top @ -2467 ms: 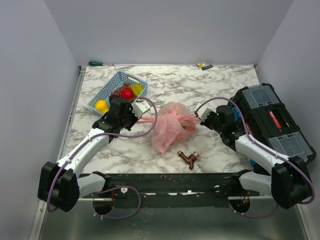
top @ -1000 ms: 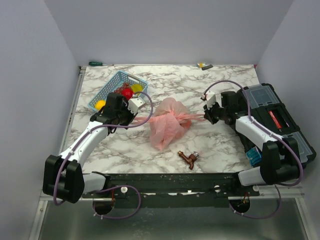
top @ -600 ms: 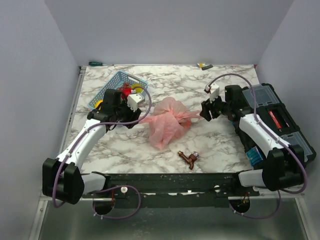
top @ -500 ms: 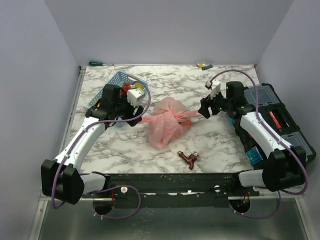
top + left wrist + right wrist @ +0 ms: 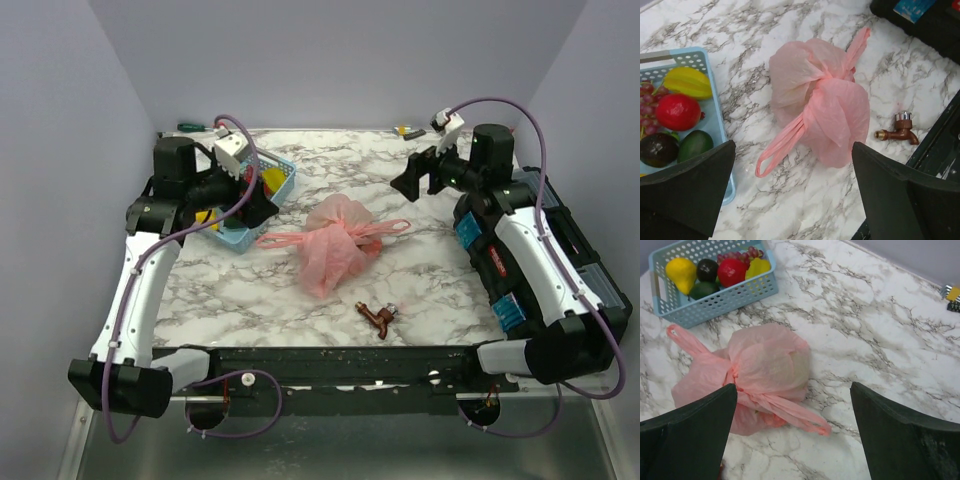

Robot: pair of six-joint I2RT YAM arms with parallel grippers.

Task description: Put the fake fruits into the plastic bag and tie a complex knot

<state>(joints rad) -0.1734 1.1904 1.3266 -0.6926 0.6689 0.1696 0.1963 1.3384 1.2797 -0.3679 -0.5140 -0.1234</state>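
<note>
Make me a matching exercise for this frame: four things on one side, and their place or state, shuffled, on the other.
1. plastic bag
2. red fruit
3. brown tap
4. left tool

A. open, holding nothing
B. knotted, in the middle of the table
C. inside the blue basket
D. loose near the table's front edge

Pairs: 1-B, 2-C, 3-D, 4-A

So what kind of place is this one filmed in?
Probably a robot test cell, not a home: marble-look table boxed in by plain walls, with mismatched props, a fruit basket and a black toolbox.
</note>
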